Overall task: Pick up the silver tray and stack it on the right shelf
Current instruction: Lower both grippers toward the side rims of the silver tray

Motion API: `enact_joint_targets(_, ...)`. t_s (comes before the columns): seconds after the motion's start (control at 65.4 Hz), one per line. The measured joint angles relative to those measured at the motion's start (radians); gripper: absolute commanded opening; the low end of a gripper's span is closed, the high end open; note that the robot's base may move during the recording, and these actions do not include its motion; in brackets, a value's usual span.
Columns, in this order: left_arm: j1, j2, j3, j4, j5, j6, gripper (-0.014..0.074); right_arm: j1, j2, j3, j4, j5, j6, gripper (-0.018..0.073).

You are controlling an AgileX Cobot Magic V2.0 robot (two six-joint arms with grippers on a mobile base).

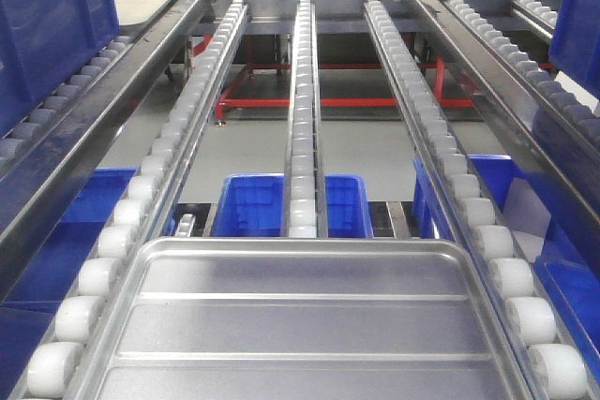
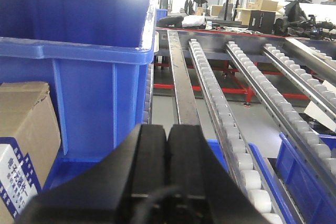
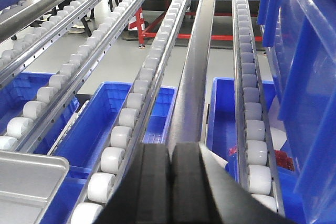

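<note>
at the near end of the shelf (image 1: 302,91) you see the tray (image 1: 300,325) lying flat, its two ribs running across and its far rim hiding the near end of the middle roller rail. white rollers (image 1: 120,241) of the left and right rails stand just beside its sides; whether the rim rests on them you cannot tell. under the rails sit blue bins (image 1: 248,205). your left gripper (image 2: 167,171) has its black pads pressed together with nothing between them, beside a tall blue crate (image 2: 79,61) and a cardboard box (image 2: 23,124). your right gripper (image 3: 170,182) is likewise closed and empty, apart from the tray, whose corner shows low on its left
</note>
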Motion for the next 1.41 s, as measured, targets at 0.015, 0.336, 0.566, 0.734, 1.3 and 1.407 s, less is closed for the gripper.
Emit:
enact_joint_targets(0.015, 0.0, 0.0, 0.0, 0.0, 0.0, 0.0, -0.0097, 0.0, 0.0, 0.0, 0.0, 0.0, 0.0, 0.0049)
enact_joint_targets(0.336, 0.0, 0.0, 0.0, 0.0, 0.0, 0.0, -0.0097, 0.0, 0.0, 0.0, 0.0, 0.0, 0.0, 0.0049)
enact_joint_targets(0.566, 0.0, 0.0, 0.0, 0.0, 0.012, 0.0, -0.0097, 0.003, 0.0, 0.0, 0.002, -0.021, 0.002, 0.0049)
enact_joint_targets(0.734, 0.0, 0.017, -0.064, -0.064, 0.302, 0.0, -0.0097, 0.034, 0.043, -0.038, 0.018, 0.028, 0.062, 0.0049)
enact_joint_targets(1.3, -0.033, 0.742, -0.475, -0.273, 0.803, 0.055, -0.0097, 0.177, 0.765, -0.383, 0.108, 0.387, 0.068, 0.0049)
enact_joint_targets(1.407, -0.033, 0.821, -0.487, -0.34, 0.801, 0.055, -0.0097, 0.177, 0.792, -0.387, 0.15, 0.375, 0.068, 0.0049)
